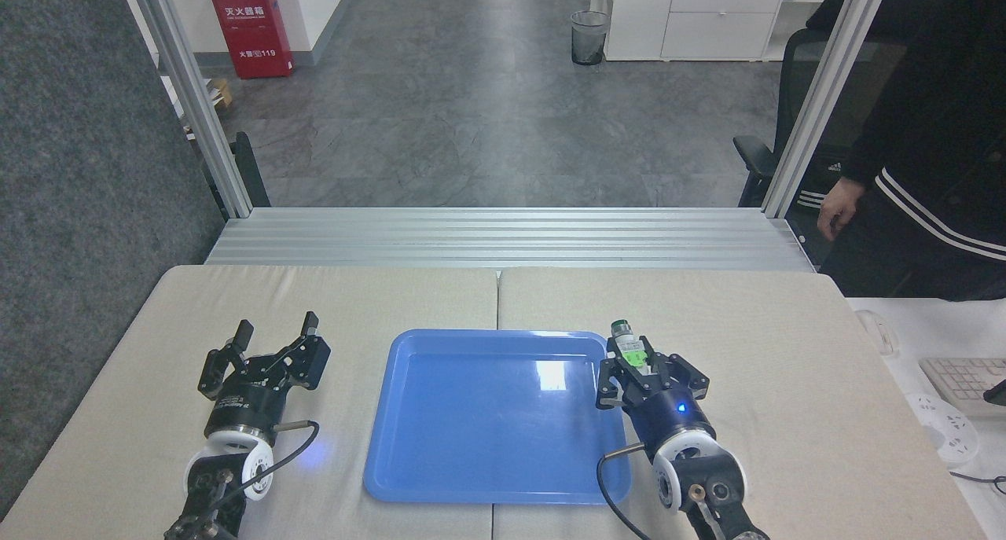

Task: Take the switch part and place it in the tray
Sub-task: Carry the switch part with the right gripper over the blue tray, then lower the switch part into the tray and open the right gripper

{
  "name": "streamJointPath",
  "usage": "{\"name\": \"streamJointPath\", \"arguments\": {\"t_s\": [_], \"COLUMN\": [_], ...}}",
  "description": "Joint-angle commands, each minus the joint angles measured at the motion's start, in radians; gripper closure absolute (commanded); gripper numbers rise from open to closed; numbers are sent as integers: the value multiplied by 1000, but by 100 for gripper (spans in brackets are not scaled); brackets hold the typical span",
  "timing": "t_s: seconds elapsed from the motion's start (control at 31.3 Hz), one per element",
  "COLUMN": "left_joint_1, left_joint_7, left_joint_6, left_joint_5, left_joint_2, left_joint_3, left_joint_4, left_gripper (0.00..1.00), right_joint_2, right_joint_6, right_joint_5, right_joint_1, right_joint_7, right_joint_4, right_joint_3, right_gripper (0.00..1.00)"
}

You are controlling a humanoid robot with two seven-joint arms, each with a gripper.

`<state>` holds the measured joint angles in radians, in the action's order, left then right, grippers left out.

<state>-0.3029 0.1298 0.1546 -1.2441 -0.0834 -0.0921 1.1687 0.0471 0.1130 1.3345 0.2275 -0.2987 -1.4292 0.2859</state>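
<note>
The switch part [629, 345], white with a green clip and a silver-grey cylindrical end pointing away from me, is held in my right gripper [638, 359], which is shut on it. That gripper hangs over the right rim of the blue tray [440, 477], near its far right corner. The tray lies flat in the middle of the table with nothing in it. Left of the tray, my left gripper [275, 332] is held well above the table, its fingers spread open around nothing.
A person in a dark jacket stands at the right, one hand [835, 210] beyond the table's far right corner. A keyboard [963, 383] and white items lie on a side surface at right. An aluminium frame rail [503, 237] borders the table's far edge.
</note>
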Motion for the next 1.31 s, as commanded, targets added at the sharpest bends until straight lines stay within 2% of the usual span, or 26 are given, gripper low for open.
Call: {"name": "streamJointPath", "arguments": {"t_s": [0.0, 0.13, 0.29, 0.38, 0.41, 0.57, 0.64, 0.83, 0.96, 1.12, 1.18, 1.28], "left_joint_1": [1, 1, 1, 1, 1, 1, 1, 1, 1, 1, 1, 1], "left_joint_7": [-2, -2, -2, -2, -2, -2, -2, -2, -2, -2, -1, 1], "left_joint_6": [0, 0, 0, 0, 0, 0, 0, 0, 0, 2, 5, 6], "left_joint_5": [0, 0, 0, 0, 0, 0, 0, 0, 0, 0, 0, 0], "left_joint_2": [2, 1, -1, -1, -1, 1, 1, -1, 1, 1, -1, -1], "left_joint_3": [0, 0, 0, 0, 0, 0, 0, 0, 0, 0, 0, 0], "left_joint_4": [2, 3, 3, 3, 3, 3, 3, 3, 3, 3, 3, 3], "left_gripper": [0, 0, 0, 0, 0, 0, 0, 0, 0, 0, 0, 0], "right_joint_2": [-85, -122, -138, -138, -138, -139, -139, -141, -171, -164, -132, -43], "right_joint_6": [-6, -6, -4, 1, 4, 17, 19, 16, 14, 10, -2, -62], "right_joint_5": [35, 45, 109, 115, 114, 108, 101, 83, 29, 25, 22, 3], "right_joint_1": [-33, -30, -27, -27, -27, -27, -27, -24, 10, 68, 98, 105], "right_joint_7": [-2, -2, -3, -17, -26, -31, -30, -14, 3, 61, 104, 162], "right_joint_4": [33, 88, 127, 136, 138, 138, 138, 124, 89, 73, 75, 76], "right_joint_3": [226, 231, 236, 239, 239, 240, 239, 219, 116, 21, -23, -89], "right_gripper": [100, 100, 100, 91, 83, 13, 4, 2, 2, 2, 2, 2]}}
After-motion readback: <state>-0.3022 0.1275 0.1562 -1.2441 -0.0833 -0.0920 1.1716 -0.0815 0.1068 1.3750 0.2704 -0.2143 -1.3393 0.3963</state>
